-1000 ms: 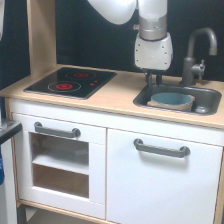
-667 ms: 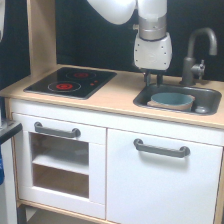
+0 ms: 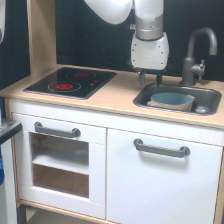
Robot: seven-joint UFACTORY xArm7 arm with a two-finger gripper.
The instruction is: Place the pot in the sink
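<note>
Toy kitchen unit [image 3: 75,150], white front, light wood countertop [image 3: 117,95]. Lower cabinet door [image 3: 160,185] on the exterior view's right with grey bar handle [image 3: 161,148]; oven door [image 3: 59,165] with glass window on the left, own grey handle [image 3: 56,131]. White xArm6 arm [image 3: 142,20] coming down from top centre, wrist over the sink's back-left corner. Black stovetop [image 3: 71,82] with red rings, left part of countertop, well apart from sink. Dark grey sink [image 3: 210,95] set in countertop at right. Dark grey faucet [image 3: 197,55] behind sink, spout curving toward the right. Pot [image 3: 171,100] blue-grey with tan rim, upright inside the sink, left-centre of basin. Gripper [image 3: 150,78] above sink's back-left edge, just behind pot, not touching it; fingers [image 3: 142,77] parted narrowly, holding nothing.
</note>
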